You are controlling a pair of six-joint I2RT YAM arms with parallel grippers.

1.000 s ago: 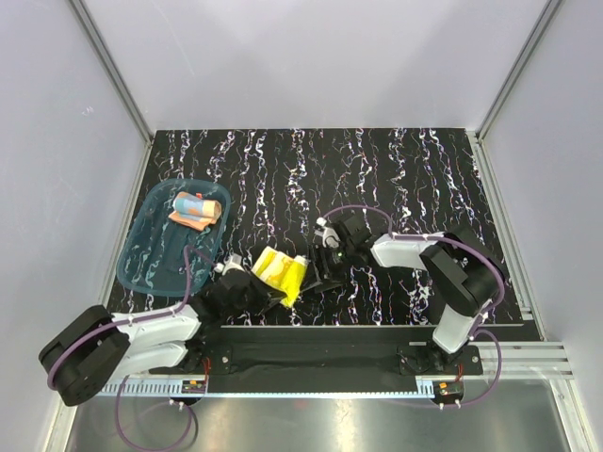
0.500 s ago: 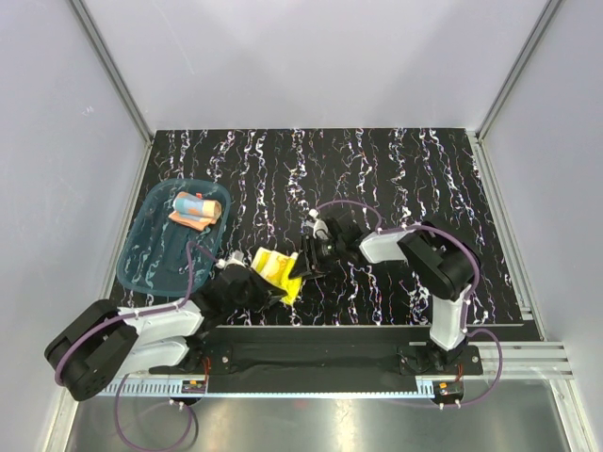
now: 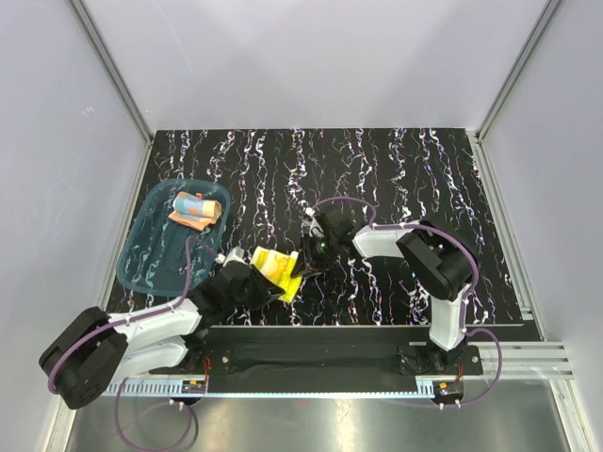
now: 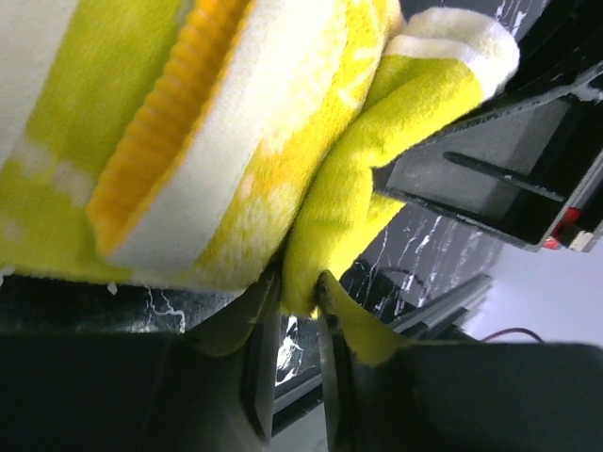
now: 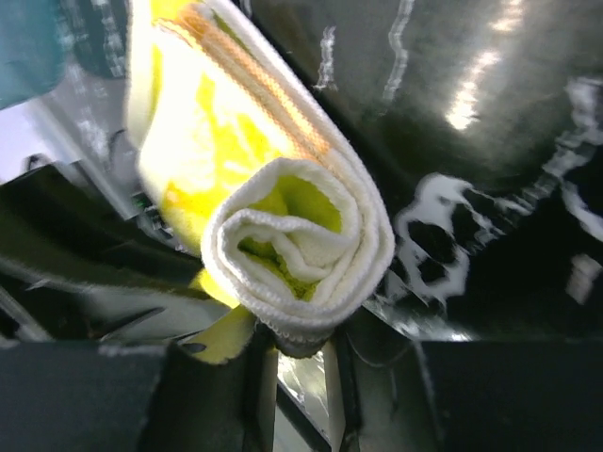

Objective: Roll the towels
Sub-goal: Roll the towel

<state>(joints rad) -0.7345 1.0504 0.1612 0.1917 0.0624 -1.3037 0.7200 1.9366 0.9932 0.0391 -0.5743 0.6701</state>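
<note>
The yellow and cream towel (image 3: 275,268) lies partly rolled on the black table between my two grippers. My left gripper (image 3: 256,282) is shut on its near left edge; the left wrist view shows yellow cloth (image 4: 311,235) pinched between the jaws (image 4: 294,325). My right gripper (image 3: 303,264) is shut on the rolled right end; the right wrist view shows the spiral roll (image 5: 297,254) held at its underside (image 5: 300,353). The orange-pink towel (image 3: 196,209) with pale blue patches lies rolled in the teal tray (image 3: 141,264).
The translucent teal tray sits at the left of the black marbled table (image 3: 396,169). Grey walls enclose the table on three sides. A metal rail (image 3: 330,363) carries the arm bases at the near edge.
My right gripper has moved left and closed in on the right end of the yellow towel. The towel has become more compact. My left gripper has stayed in about the same place.
</note>
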